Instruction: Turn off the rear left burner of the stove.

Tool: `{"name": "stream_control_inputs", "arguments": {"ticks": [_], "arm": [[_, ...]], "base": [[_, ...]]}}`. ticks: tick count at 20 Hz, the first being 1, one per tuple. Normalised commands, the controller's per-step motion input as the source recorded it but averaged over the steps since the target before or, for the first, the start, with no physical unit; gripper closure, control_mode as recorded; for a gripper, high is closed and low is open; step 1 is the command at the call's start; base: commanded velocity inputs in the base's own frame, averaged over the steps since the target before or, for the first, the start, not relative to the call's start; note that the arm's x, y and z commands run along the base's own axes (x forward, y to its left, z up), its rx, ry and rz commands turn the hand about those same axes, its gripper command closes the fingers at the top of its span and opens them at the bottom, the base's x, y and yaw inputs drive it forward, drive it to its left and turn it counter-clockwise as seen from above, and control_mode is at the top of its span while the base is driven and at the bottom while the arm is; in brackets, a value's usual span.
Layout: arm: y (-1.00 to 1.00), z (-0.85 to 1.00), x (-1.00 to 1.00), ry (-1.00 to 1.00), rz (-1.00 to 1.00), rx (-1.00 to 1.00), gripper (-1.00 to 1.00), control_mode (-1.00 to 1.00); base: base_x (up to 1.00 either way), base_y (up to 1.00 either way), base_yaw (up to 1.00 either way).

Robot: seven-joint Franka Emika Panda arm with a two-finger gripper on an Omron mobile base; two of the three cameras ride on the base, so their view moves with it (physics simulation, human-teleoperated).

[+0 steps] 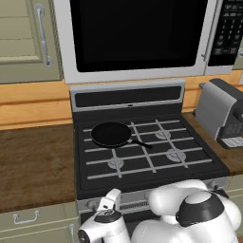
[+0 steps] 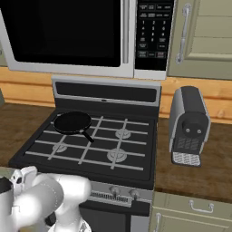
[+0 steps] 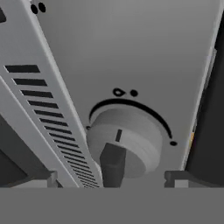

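Directly ahead of the gripper (image 3: 139, 177) stands the stove (image 1: 142, 178), its silver knob strip (image 3: 144, 57) flat and smooth. Beside the fingers, a slotted vent panel (image 3: 48, 113) crowds one side. A round grey ribbed knob (image 3: 124, 140) sits between the spread, unclenched fingertips (image 3: 113, 168), neither touching it.

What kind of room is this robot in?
A kitchen, most likely. There is a black stove with a frying pan on it, a microwave above, and a coffee machine on the wooden counter.
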Motion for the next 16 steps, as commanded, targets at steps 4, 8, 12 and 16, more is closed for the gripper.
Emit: {"name": "stream_control_inputs", "arguments": {"ticks": [4, 8, 12, 16], "arm": [[0.41, -0.35, 0.19, -0.01, 0.00, 0.00, -1.00, -1.00], [0.38, -0.28, 0.27, -0.04, 0.00, 0.00, -1.00, -1.00], [0.17, -0.12, 0.16, -0.02, 0.01, 0.04, -1.00, -1.00], [0.00, -0.04, 0.24, 0.00, 0.00, 0.01, -1.00, -1.00]], "base": [[0.00, 0.00, 0.00], [0.00, 0.00, 0.00], [0.00, 0.00, 0.00], [0.00, 0.00, 0.00]]}}
